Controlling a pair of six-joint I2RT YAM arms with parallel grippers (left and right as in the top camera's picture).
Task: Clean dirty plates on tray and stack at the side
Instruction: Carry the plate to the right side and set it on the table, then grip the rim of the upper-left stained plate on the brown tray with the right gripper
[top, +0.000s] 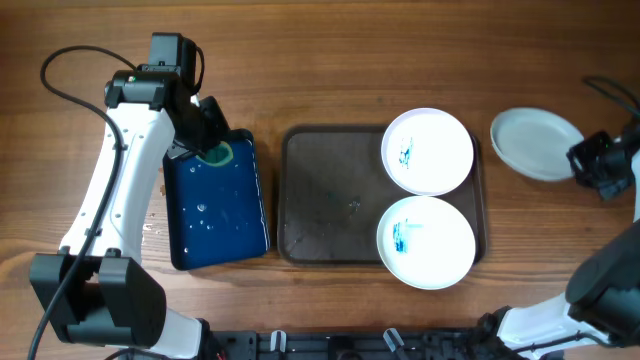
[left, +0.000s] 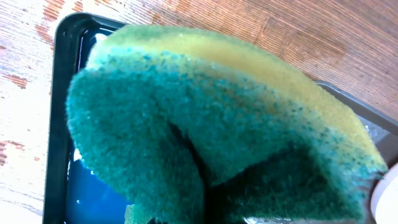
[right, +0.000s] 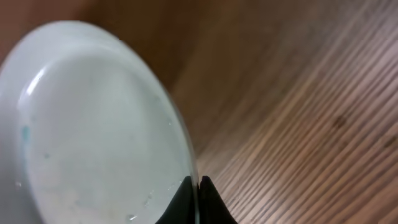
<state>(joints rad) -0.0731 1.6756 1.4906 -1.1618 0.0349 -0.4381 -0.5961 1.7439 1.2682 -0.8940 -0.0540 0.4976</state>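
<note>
Two white plates with blue smears lie on the dark grey-brown tray (top: 320, 200): one at its back right (top: 428, 151), one at its front right (top: 426, 241). A third white plate (top: 534, 143) is off the tray at the right, tilted, its rim pinched by my right gripper (top: 583, 160). The right wrist view shows the jaws (right: 198, 186) shut on that plate's rim (right: 93, 124). My left gripper (top: 212, 135) is shut on a green-and-yellow sponge (left: 205, 124) over the back end of the blue tray (top: 215, 205).
The glossy dark blue tray holds water drops and stands left of the grey-brown tray. Bare wooden table (top: 330, 60) lies behind both trays. Cables (top: 60, 75) run at the far left and far right.
</note>
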